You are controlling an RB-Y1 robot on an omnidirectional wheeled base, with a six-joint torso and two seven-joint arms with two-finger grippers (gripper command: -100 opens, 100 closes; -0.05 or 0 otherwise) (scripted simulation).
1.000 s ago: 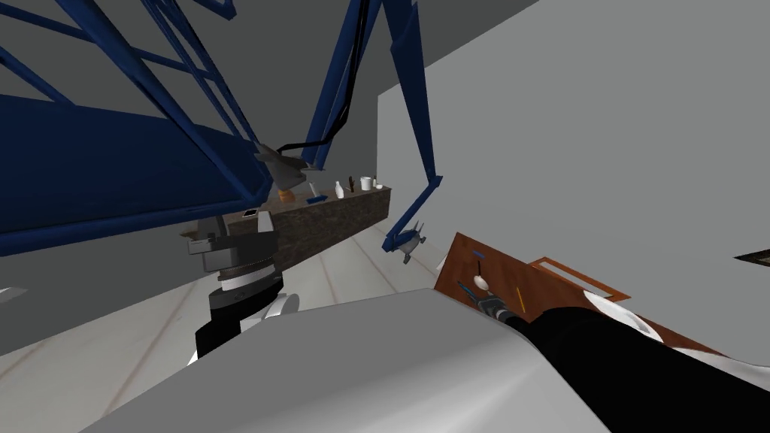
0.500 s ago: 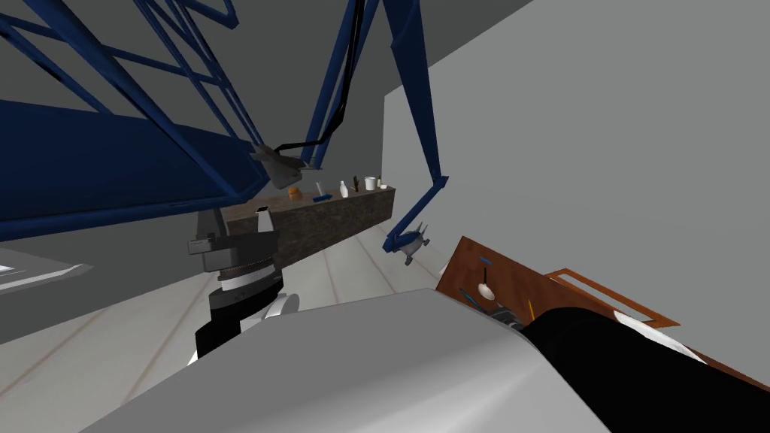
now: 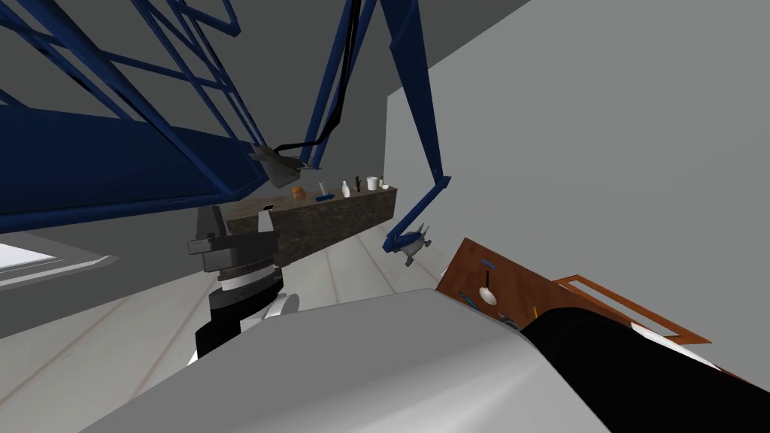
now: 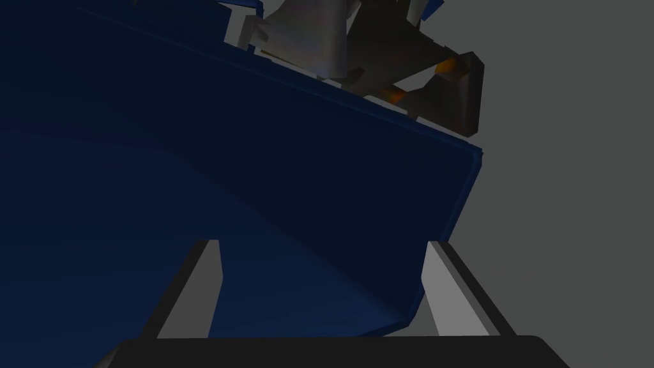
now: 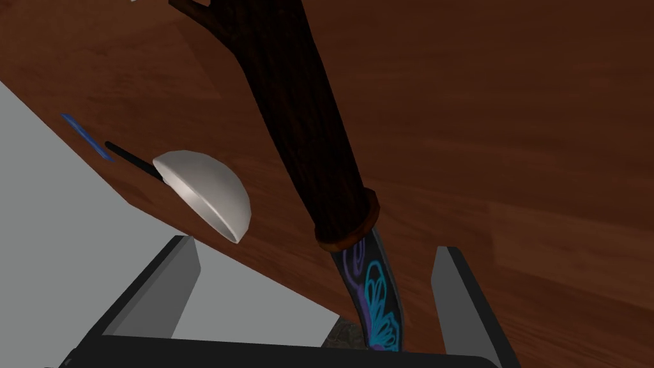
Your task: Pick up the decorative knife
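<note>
The decorative knife (image 5: 300, 128) lies on a brown wooden table (image 5: 511, 160). It has a dark wood handle, and its curved blade (image 5: 373, 294) carries a blue and purple pattern. My right gripper (image 5: 314, 246) stands open over it. The blade runs between the two fingers, nearer one of them, and touches neither. In the head view the table (image 3: 519, 282) sits low on the right, partly behind my dark right arm. My left gripper (image 4: 320, 243) is open and empty in front of a dark blue surface (image 4: 191, 160), and it shows at left centre (image 3: 237, 222) in the head view.
A white ladle (image 5: 207, 191) with a thin black handle lies beside the knife near the table's edge, and so does a small blue strip (image 5: 86, 135). Further off, a dark counter (image 3: 331, 218) holds bottles and a cup. A blue frame structure (image 3: 113, 165) looms overhead on the left.
My head view has swung a little: the table has slid right and down, the counter items have shifted right, and a pale patch has appeared at the left edge. The left arm holds its place.
</note>
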